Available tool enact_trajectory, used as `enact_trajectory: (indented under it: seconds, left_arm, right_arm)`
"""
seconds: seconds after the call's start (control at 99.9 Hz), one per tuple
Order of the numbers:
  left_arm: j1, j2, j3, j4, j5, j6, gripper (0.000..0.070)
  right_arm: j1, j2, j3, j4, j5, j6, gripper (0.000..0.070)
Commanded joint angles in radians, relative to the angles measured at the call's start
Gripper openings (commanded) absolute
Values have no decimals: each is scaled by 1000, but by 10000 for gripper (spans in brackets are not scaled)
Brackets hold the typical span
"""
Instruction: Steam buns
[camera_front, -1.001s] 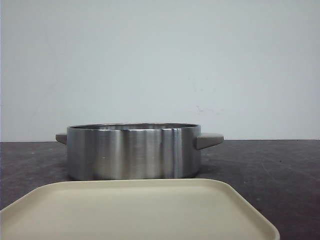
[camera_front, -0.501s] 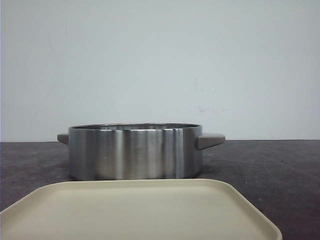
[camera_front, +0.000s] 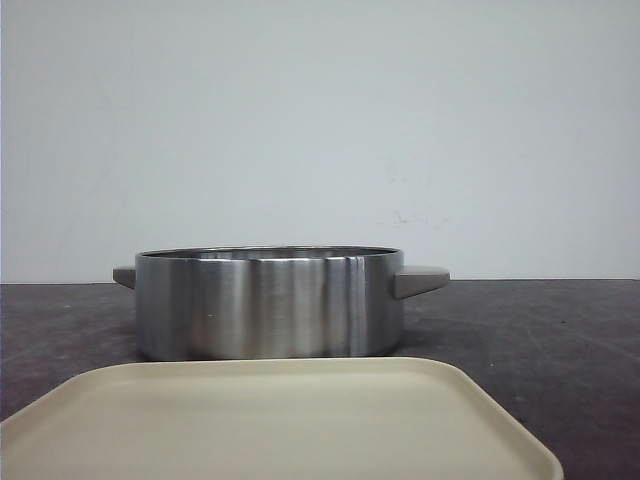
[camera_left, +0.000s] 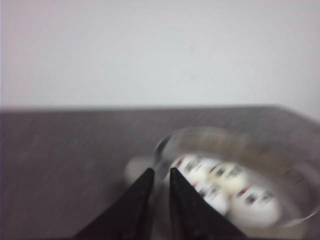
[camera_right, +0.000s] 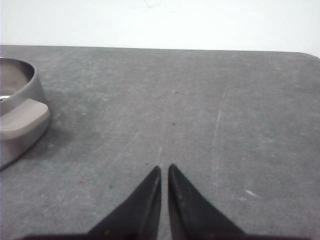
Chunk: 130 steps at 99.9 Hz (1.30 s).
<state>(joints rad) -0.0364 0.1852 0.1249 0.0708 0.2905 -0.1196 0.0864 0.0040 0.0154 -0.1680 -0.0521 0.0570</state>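
Note:
The buns (camera_left: 235, 176) show only in the blurred left wrist view: several white buns with dark face marks lie inside the steel pot (camera_left: 295, 175). In the front view the pot (camera_front: 268, 303) stands mid-table and its wall hides the buns. My left gripper (camera_left: 161, 172) is nearly closed with nothing between its fingers; it hangs short of the pot's handle side. My right gripper (camera_right: 164, 169) is nearly closed and empty over bare table, to the right of the pot's handle (camera_right: 22, 117). Neither gripper shows in the front view.
A beige tray (camera_front: 280, 420) with nothing on it lies in front of the pot, nearest the front camera. The pot's two grey handles (camera_front: 420, 281) stick out sideways. A dark grey tabletop (camera_right: 200, 100) runs back to a white wall.
The pot and tray shift a few pixels right in the front view, then stay put. No arm enters that view.

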Motion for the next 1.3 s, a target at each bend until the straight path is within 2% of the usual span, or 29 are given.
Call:
enact_trajectory:
  seconds: [0.0,0.12,0.32,0.481,0.631,1.291]
  left_arm:
    - [23,-34,-19,17,-25,-3,3]
    - [68,-110,-65,-34,-104,-3,3]
    - [125,-182,-79,-202,-219,12,3]
    - [135,-182,-111,-258,-203,34,3]
    - [127,-182,-111,-257,-220,98,3]
    - [128,-181,-111,-256,-220,98,3]
  right_arm:
    - [0,0,-3,12,0,10,23]
    - [0,0,-3,12,0,10,23]
    - [0,0,-3,12,0,10,23]
    - [1,0,-3,11,0,10,23]
    - [1,0,-3,11,0,10,23]
    - [1,0,-3,11,0,10,23]
